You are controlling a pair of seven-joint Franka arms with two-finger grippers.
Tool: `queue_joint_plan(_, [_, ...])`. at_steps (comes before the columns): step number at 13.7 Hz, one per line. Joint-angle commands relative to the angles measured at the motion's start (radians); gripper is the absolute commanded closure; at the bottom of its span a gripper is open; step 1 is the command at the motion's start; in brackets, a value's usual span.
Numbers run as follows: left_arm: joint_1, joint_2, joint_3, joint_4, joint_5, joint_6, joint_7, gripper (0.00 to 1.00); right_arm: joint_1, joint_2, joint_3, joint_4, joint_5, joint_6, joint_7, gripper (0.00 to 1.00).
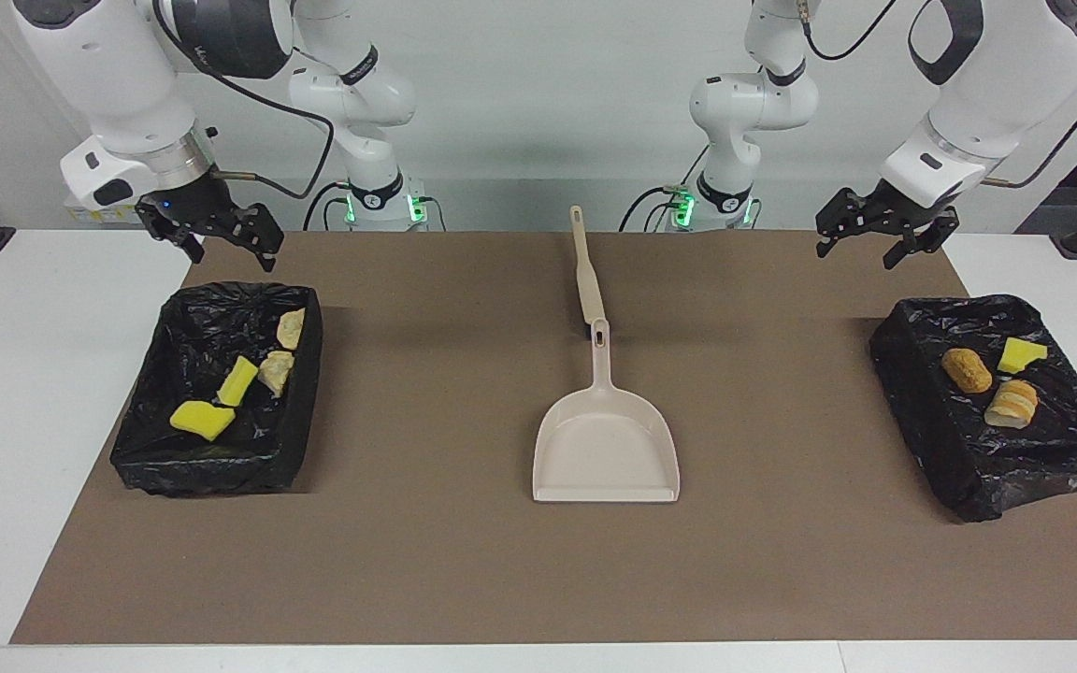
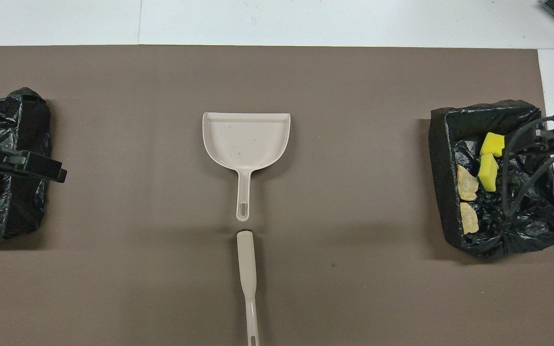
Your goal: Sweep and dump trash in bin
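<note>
All the trash lies in two black-lined bins. The bin at the right arm's end holds yellow sponge chunks and pale bread bits. The bin at the left arm's end holds a brown croissant bit, a yellow chunk and a bread piece. My right gripper hangs open and empty above its bin. My left gripper hangs open and empty by the other bin. A beige dustpan lies empty mid-table.
A beige brush handle lies in line with the dustpan's handle, nearer to the robots. A brown mat covers the white table. In the overhead view the dustpan and the handle lie midway between the bins.
</note>
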Motion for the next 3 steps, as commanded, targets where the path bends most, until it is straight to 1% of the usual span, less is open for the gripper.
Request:
queue_joint_plan(1, [0.001,0.01,0.0,0.026,0.018,-0.024,0.007,0.0,0.014,-0.032,0.003,-0.013,0.022,0.011,-0.086,0.0])
queue_joint_plan(3, [0.003,0.007,0.001,0.027,0.017,-0.027,0.009,0.0,0.011,-0.027,0.003,-0.008,0.029,0.021,-0.087,0.0])
